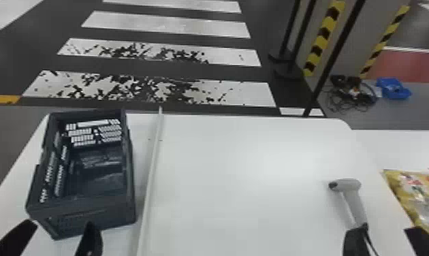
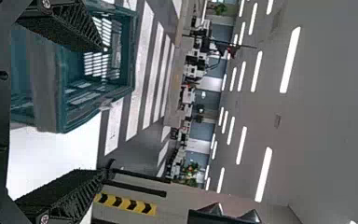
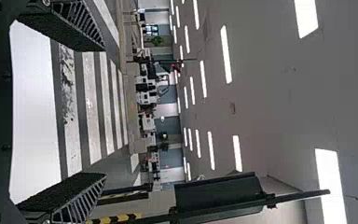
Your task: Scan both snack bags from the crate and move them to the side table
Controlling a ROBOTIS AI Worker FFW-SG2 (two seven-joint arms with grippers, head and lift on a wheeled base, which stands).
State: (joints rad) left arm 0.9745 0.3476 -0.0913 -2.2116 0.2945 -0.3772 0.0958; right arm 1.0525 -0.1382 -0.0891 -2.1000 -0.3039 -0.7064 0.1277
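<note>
In the head view, the dark crate (image 1: 84, 207) stands on the left of the white table, its bare inner floor showing. A yellow snack bag (image 1: 418, 197) lies at the right edge on the side table (image 1: 377, 146). A white handheld scanner (image 1: 355, 201) rests on the main table's right part. My left gripper (image 1: 59, 231) is open at the crate's near end, and my right gripper (image 1: 385, 233) is open below the scanner and bag. The left wrist view has the left gripper (image 2: 106, 109) with the crate (image 2: 51, 84) behind its fingers. In the right wrist view, the right gripper (image 3: 104, 112) holds nothing.
A pale raised strip (image 1: 152, 163) runs along the main table (image 1: 241, 177) just right of the crate. Dark poles (image 1: 336, 51) and a striped pillar (image 1: 322, 37) stand beyond the far right corner. Cables (image 1: 351, 93) and a blue item (image 1: 392, 88) lie on the floor there.
</note>
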